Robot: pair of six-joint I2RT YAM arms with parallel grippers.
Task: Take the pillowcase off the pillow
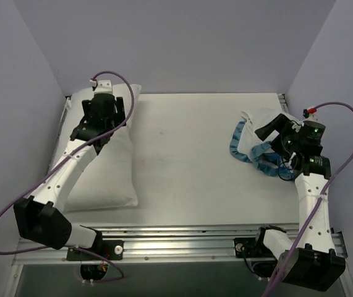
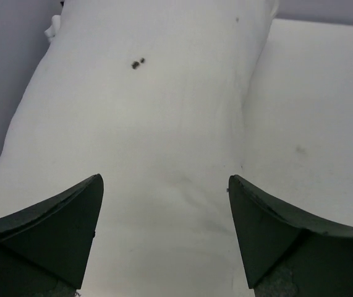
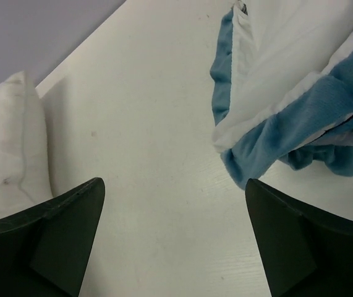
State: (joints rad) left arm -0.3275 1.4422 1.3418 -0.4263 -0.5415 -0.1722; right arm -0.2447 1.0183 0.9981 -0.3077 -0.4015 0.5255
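One pillow [image 1: 115, 173], bare white with two dark specks, lies along the left edge of the surface [image 1: 195, 167]. One pillowcase [image 1: 250, 124], a crumpled heap with teal frill showing, sits far right, well apart from the pillow. Two pincers: left pincer [image 2: 164, 185] spread over the pillow, holding nothing; right pincer [image 3: 175, 185] spread beside the pillowcase, empty.
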